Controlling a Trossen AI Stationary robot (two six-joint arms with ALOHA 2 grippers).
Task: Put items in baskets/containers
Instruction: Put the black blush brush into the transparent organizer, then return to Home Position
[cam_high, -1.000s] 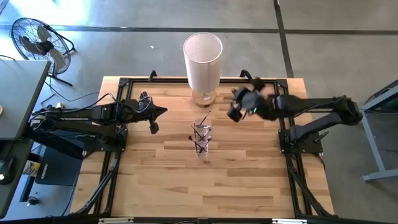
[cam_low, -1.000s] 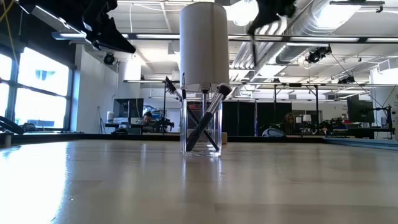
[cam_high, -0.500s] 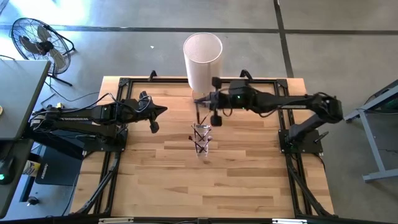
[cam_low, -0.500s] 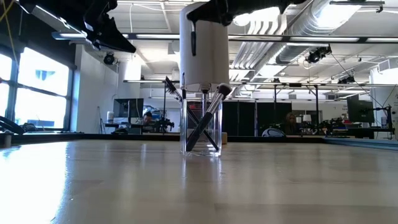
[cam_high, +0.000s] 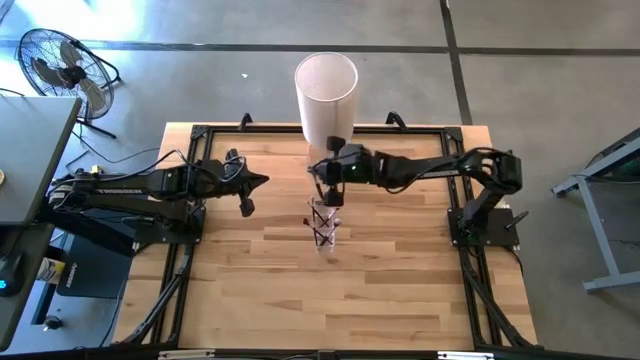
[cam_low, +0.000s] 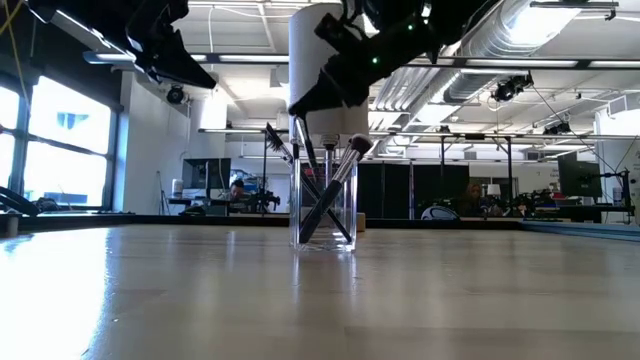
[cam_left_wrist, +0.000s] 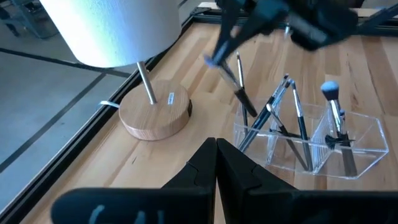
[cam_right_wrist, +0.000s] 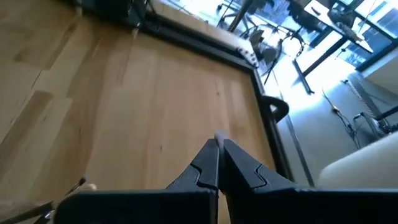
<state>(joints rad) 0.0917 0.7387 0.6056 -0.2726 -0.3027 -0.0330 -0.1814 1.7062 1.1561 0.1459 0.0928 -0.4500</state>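
Note:
A clear plastic cup (cam_high: 323, 225) (cam_low: 340, 170) (cam_left_wrist: 364, 134) stands mid-table with several thin brushes (cam_left_wrist: 297, 121) leaning crosswise in it, tips up. My right gripper (cam_high: 323, 178) (cam_low: 306, 106) hovers just above the cup's far side, shut on one more dark-handled brush (cam_left_wrist: 240, 84) (cam_low: 304, 148). My left gripper (cam_high: 262, 179) (cam_left_wrist: 216, 142) waits shut and bare to the cup's left, raised above the table. My right gripper pinches the brush by its upper end (cam_right_wrist: 219, 134) between its two fingers, coming from the table's right and slanting down. The brush hangs tilted below the fingers. Its lower end (cam_left_wrist: 250, 112) reaches the cup's top among the other brushes; whether it touches them I cannot tell.
A tall white cylinder (cam_high: 326, 90) (cam_low: 327, 70) on a round wooden base (cam_left_wrist: 155, 112) stands right behind the cup, close to my right gripper. A black frame (cam_high: 200, 135) borders the table. Bare wood lies toward the near edge.
My right gripper has swung from the far right toward the table's left and come down over the cup, rolling its wrist, still shut on the brush. The brush hung upright in front of the cylinder; now it tilts with its lower end at the cup's top.

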